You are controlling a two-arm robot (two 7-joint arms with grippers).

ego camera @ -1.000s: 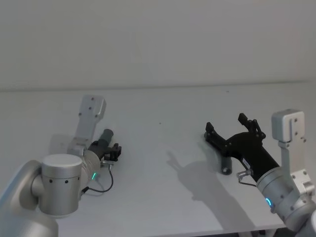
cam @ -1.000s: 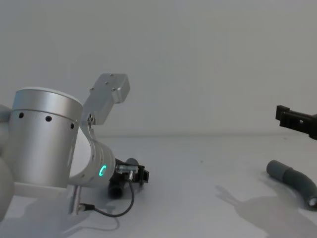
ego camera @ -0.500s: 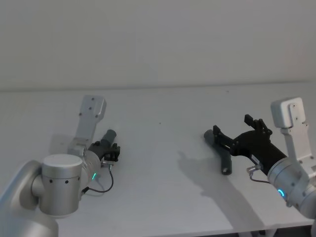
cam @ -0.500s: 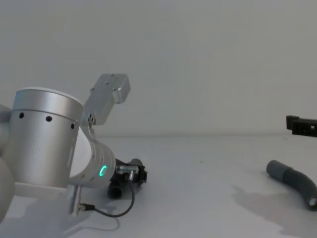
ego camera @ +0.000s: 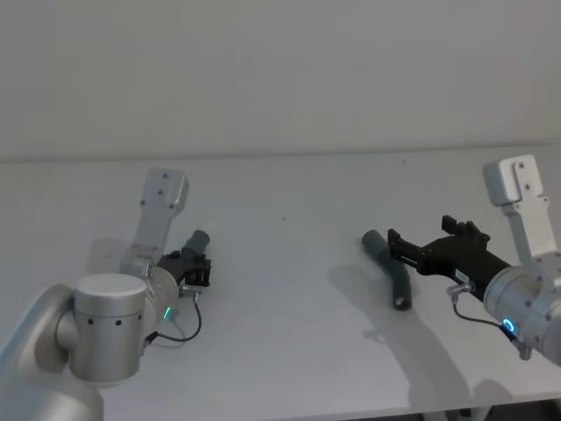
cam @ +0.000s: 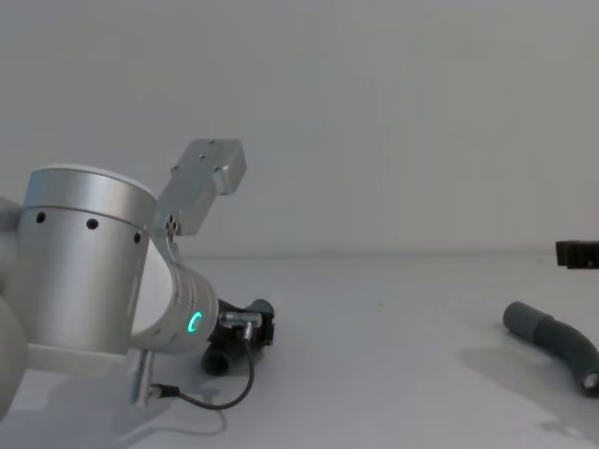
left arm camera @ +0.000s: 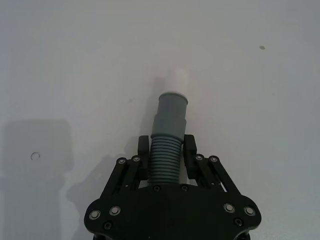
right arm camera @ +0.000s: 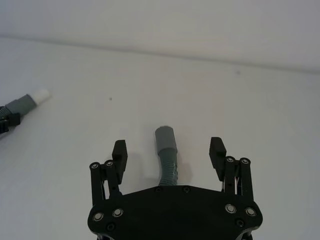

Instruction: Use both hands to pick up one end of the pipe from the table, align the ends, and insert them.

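Two short, bent, dark grey hose pieces form the pipe, one at each side of the plain white-grey surface [ego camera: 289, 298], well apart.

Left side: the black, angular left hand [left arm camera: 166, 147] is closed on the ribbed part of the left hose piece [ego camera: 195, 242], with both fingers pressed against the ribs. The smooth grey cuff [left arm camera: 172, 112] and its narrower white tip [left arm camera: 179, 79] project beyond the fingertips, low over the surface.

Right side: the right hose piece [ego camera: 392, 274] lies on the surface. The black right hand [right arm camera: 168, 150] is spread wide and holds nothing. In the right wrist view the piece lies between its fingers. In the chest view a fingertip [cam: 578, 253] stands above the piece, clear of it.
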